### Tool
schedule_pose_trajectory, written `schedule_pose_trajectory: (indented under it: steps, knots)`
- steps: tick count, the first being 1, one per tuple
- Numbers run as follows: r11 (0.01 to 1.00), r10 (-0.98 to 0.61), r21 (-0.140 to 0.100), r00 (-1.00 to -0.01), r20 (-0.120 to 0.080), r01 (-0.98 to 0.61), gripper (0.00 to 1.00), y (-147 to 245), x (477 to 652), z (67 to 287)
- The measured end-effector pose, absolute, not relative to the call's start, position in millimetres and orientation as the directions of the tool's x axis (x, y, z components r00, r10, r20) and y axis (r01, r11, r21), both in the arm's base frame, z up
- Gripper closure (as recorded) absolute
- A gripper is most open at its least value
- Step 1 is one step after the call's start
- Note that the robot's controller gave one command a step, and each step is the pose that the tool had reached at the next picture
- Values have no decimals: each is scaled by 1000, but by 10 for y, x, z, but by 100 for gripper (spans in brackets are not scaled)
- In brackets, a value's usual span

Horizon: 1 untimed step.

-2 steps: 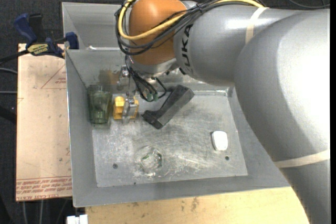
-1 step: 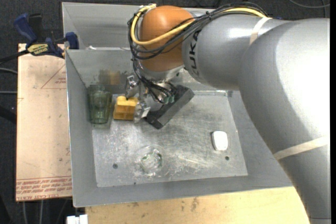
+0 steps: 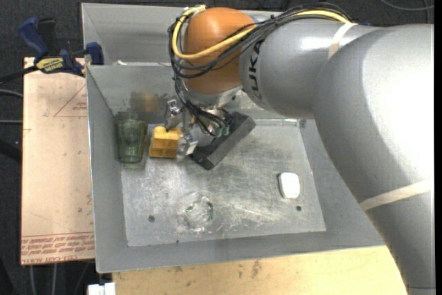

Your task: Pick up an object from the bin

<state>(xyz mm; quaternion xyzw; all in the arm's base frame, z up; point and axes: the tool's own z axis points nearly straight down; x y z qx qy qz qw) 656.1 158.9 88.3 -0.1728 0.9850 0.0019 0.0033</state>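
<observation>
- The gripper [image 3: 185,143] was low, just right of the yellow block [image 3: 163,144] at the left of the bin [image 3: 262,173]; open or closed, I could not tell.
- A bump could shove the block into the green cup [image 3: 130,139].

— What is the arm [image 3: 359,114] looking like?
— It's showing a smooth, rounded silver-grey shell, with black letters [image 3: 252,69] running along it and a pale seam [image 3: 400,195] crossing the wide part.
— And the wrist?
— An orange cover [image 3: 214,38] is capping it, with yellow and black cables [image 3: 181,38] looping round the dome. Beneath, the gripper [image 3: 185,138] is showing bare metal and thin wires.
</observation>
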Motion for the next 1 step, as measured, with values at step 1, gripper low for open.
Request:
schedule_pose_trajectory:
  steps: [1]
  knots:
    - [911, -413, 0, -910, -5, -413, 100, 1550, 6558, 2321]
